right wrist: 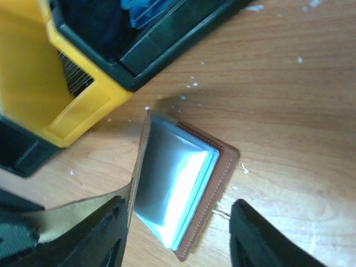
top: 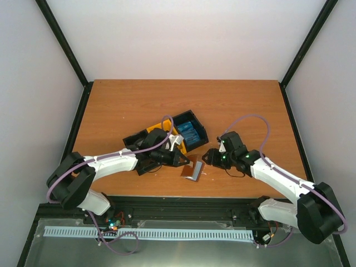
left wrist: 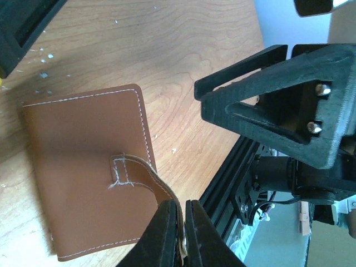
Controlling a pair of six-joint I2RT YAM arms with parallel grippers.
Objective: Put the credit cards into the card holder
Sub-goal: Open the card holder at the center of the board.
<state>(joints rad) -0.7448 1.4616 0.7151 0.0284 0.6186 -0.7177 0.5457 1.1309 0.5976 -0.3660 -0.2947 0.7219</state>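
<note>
From above, we see the holder (top: pixel 192 169) on the table (top: pixel 250 105) between both arms, with blue cards (top: pixel 189 133) in the tray (top: pixel 203 133). At the left wrist, our left jaws are pinched tight on the holder's strap (left wrist: pixel 146 177). At the right wrist, our right jaws stand wide and empty, either side of the open holder.

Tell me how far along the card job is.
Done: the card holder is pulled open, pale pockets showing. In hand: the left gripper is shut on its strap; the right gripper hangs open and empty over it. Left: the blue credit cards sit in the black-and-yellow tray; none visible in the pockets.
</note>
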